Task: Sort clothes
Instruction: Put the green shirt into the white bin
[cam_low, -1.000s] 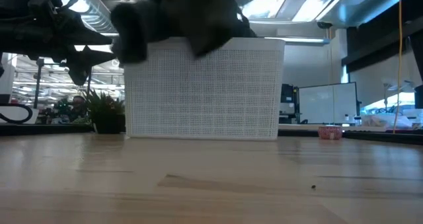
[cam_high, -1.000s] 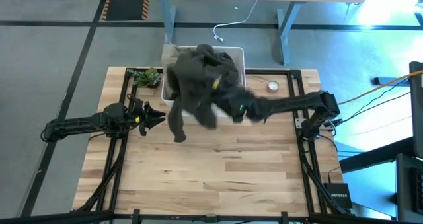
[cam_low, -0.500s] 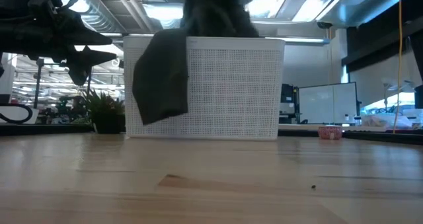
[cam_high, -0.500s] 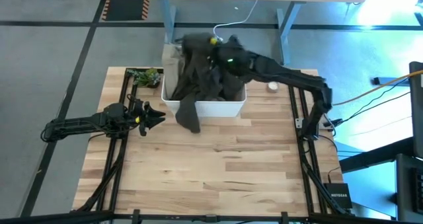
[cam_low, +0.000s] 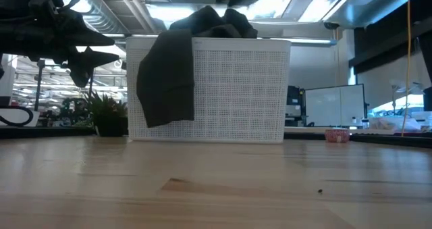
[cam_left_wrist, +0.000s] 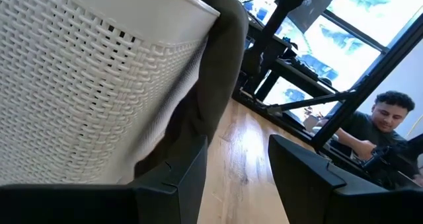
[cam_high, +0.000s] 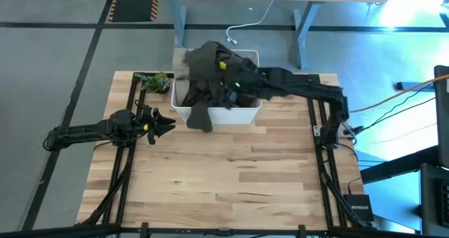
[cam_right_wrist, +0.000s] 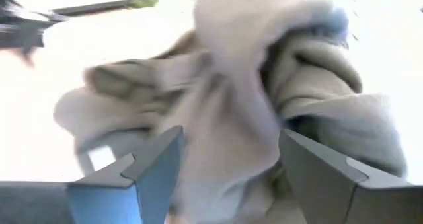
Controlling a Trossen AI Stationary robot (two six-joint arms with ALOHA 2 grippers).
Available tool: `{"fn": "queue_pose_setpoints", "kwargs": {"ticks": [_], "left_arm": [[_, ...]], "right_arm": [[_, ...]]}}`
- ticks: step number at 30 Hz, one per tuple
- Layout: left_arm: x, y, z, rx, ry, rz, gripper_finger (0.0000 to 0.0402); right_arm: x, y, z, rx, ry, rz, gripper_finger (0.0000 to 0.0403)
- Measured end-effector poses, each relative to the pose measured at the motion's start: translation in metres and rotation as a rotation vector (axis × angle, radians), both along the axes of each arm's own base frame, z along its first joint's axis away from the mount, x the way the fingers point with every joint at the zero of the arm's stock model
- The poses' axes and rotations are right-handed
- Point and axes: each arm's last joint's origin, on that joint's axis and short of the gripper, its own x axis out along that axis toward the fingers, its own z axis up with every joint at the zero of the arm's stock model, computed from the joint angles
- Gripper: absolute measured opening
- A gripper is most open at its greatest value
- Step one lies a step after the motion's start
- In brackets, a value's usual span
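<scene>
High view: right claw [cam_high: 223,90] hung over the white woven plastic bin [cam_high: 249,114], fingers apart, gripping nothing. Dark olive-brown fabric garment [cam_high: 210,73] lay heaped in the bin, 1 end over the front wall.

Low view: that end hung outside.

Left wrist view: left claw [cam_left_wrist: 239,159] open, idle above the tabletop [cam_left_wrist: 244,151].

Judgement: 1 garment binned.

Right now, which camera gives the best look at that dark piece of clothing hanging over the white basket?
The low view: the dark garment drapes down the white bin front. The high view shows it heaped; the left wrist view shows only its hanging edge.
</scene>
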Motion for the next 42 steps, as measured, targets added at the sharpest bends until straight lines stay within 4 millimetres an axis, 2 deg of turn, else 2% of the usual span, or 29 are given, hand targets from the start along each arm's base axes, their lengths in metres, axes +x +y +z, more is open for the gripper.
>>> {"fn": "queue_pose_setpoints", "kwargs": {"ticks": [3, 6, 9, 13, 16, 20, 23, 28, 30, 32, 36, 37, 39, 42], "left_arm": [[0.000, 0.000, 0.000, 0.000, 0.000, 0.000, 0.0157], [0.000, 0.000, 0.000, 0.000, 0.000, 0.000, 0.0157], [0.000, 0.000, 0.000, 0.000, 0.000, 0.000, 0.0157], [0.000, 0.000, 0.000, 0.000, 0.000, 0.000, 0.0157], [0.000, 0.000, 0.000, 0.000, 0.000, 0.000, 0.0157], [0.000, 0.000, 0.000, 0.000, 0.000, 0.000, 0.0157], [0.000, 0.000, 0.000, 0.000, 0.000, 0.000, 0.0157], [0.000, 0.000, 0.000, 0.000, 0.000, 0.000, 0.0157], [0.000, 0.000, 0.000, 0.000, 0.000, 0.000, 0.0157], [0.000, 0.000, 0.000, 0.000, 0.000, 0.000, 0.0157], [0.000, 0.000, 0.000, 0.000, 0.000, 0.000, 0.0157], [0.000, 0.000, 0.000, 0.000, 0.000, 0.000, 0.0157], [0.000, 0.000, 0.000, 0.000, 0.000, 0.000, 0.0157], [0.000, 0.000, 0.000, 0.000, 0.000, 0.000, 0.0157]], "right_arm": [[-0.002, 0.033, 0.006, 0.028, -0.004, 0.066, 0.0270], [0.007, 0.066, -0.011, 0.067, 0.014, 0.147, 0.0270], [0.019, 0.100, -0.043, 0.071, 0.043, 0.213, 0.0270], [0.032, 0.133, -0.108, -0.008, 0.052, 0.181, 0.0271], [0.039, 0.135, -0.152, -0.042, -0.020, 0.122, 0.0271], [0.048, 0.122, -0.202, -0.058, -0.097, 0.053, 0.0271], [0.057, 0.108, -0.221, -0.052, -0.168, 0.000, 0.0271], [0.072, 0.090, -0.219, -0.001, -0.282, 0.016, 0.0258], [0.074, 0.087, -0.218, -0.007, -0.304, 0.029, 0.0225], [0.075, 0.087, -0.207, -0.035, -0.343, 0.054, 0.0173], [0.073, 0.087, -0.159, -0.127, -0.403, 0.091, 0.0036], [0.072, 0.086, -0.146, -0.157, -0.417, 0.099, 0.0020], [0.069, 0.084, -0.118, -0.232, -0.442, 0.086, 0.0021], [0.065, 0.067, -0.077, -0.394, -0.430, 0.022, 0.0031]]}}
